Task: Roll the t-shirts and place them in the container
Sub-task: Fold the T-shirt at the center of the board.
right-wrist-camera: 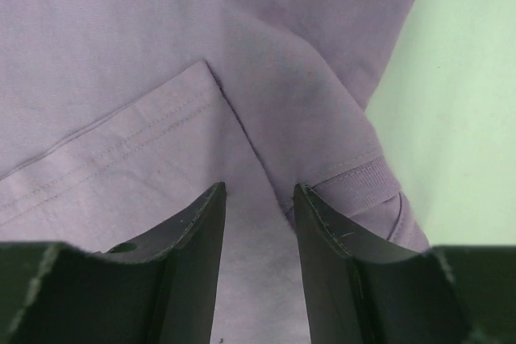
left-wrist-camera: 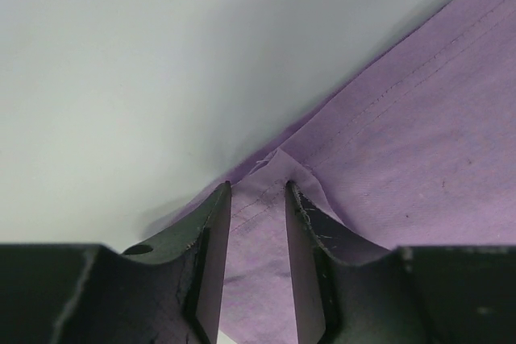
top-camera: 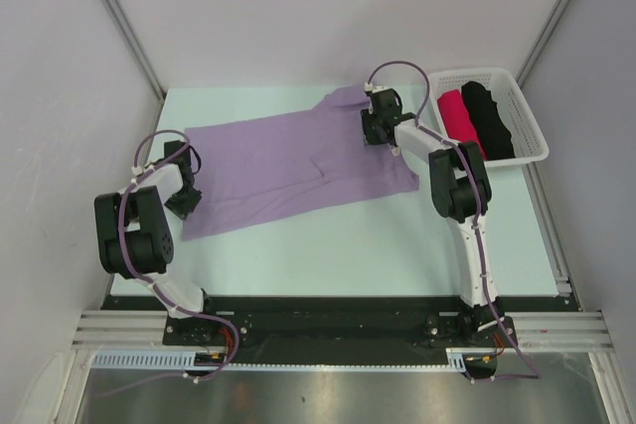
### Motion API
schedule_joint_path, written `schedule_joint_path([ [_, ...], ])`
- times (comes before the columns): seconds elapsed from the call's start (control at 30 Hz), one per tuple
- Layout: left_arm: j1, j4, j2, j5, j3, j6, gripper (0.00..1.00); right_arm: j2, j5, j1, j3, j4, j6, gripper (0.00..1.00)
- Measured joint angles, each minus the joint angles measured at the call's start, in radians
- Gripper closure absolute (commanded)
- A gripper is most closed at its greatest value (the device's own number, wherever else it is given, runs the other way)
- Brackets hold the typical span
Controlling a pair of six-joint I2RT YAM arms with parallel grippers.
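T-shirt (left-wrist-camera: 403, 159) cloth fills the gap of the left gripper (left-wrist-camera: 256, 187), whose jaws stand partly apart over the hem corner. Nothing looks pinched, and I cannot tell whether the fingertips touch the fabric. Just ahead of the tips a small bit of the stitched hem is turned over. From there the lavender cloth spreads ahead and to the right of the jaws, and bare table (left-wrist-camera: 161, 54) lies to their left.

The right gripper (right-wrist-camera: 259, 188) is likewise partly open above flat cloth, with no fold caught between the jaws. Ahead of its left finger lies a double-stitched hemmed edge (right-wrist-camera: 121, 159) ending in a corner. A thicker band (right-wrist-camera: 355, 179) sits just beside its right finger, with table beyond that.

From above, the t-shirt lies spread across the table. The left gripper sits at one end and the right at the other. Beyond the right gripper, a white basket (top-camera: 527, 121) holds a red roll (top-camera: 455, 116) and a black roll (top-camera: 489, 118).
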Motion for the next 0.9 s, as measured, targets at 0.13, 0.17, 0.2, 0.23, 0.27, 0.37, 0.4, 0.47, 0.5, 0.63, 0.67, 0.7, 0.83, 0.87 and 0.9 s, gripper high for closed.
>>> schedule_joint_path([
  [0.13,0.0,0.0,0.0,0.0,0.0,0.0,0.7,0.0,-0.011,-0.003,0.001,0.0,-0.002,0.69],
  [0.17,0.0,0.0,0.0,0.0,0.0,-0.001,0.72,0.0,-0.011,-0.003,0.001,0.0,-0.001,0.7],
  [0.2,0.0,0.0,0.0,0.0,0.0,-0.002,0.74,0.0,-0.011,-0.005,0.001,0.0,-0.001,0.73],
  [0.23,0.0,0.0,0.0,0.0,0.0,-0.003,0.75,0.0,-0.013,-0.006,0.001,0.0,0.0,0.75],
  [0.27,0.0,0.0,0.0,0.0,0.0,-0.006,0.77,0.0,-0.015,-0.007,0.001,0.0,0.0,0.75],
  [0.37,0.0,0.0,0.0,0.0,0.0,-0.008,0.82,0.0,-0.015,-0.01,0.001,0.0,0.001,0.78],
  [0.4,0.0,0.0,0.0,0.0,0.0,-0.008,0.83,0.0,-0.015,-0.01,0.001,0.0,0.0,0.8],
  [0.47,0.0,0.0,0.0,0.0,0.0,-0.008,0.85,0.0,-0.015,-0.01,0.001,0.0,0.0,0.82],
  [0.5,0.0,0.0,0.0,0.0,0.0,-0.008,0.86,0.0,-0.015,-0.01,0.001,0.0,0.0,0.84],
  [0.63,0.0,0.0,0.0,0.001,0.0,-0.008,0.91,0.0,-0.016,-0.01,0.001,0.0,0.001,0.88],
  [0.67,0.0,0.0,0.0,0.001,0.0,-0.008,0.93,0.0,-0.016,-0.01,0.001,0.0,0.0,0.89],
  [0.7,0.0,0.0,0.0,0.001,0.0,-0.008,0.95,0.0,-0.018,-0.011,0.001,0.0,0.0,0.9],
  [0.83,0.0,0.0,0.0,0.002,0.0,-0.008,0.99,0.0,-0.02,-0.011,0.001,0.0,0.001,0.94],
  [0.87,0.0,0.0,0.0,0.002,0.0,-0.008,1.0,-0.001,-0.021,-0.011,0.001,0.0,0.001,0.95],
  [0.9,0.0,0.001,0.0,0.002,0.0,-0.008,1.0,-0.002,-0.021,-0.011,0.001,-0.001,0.002,0.96],
])
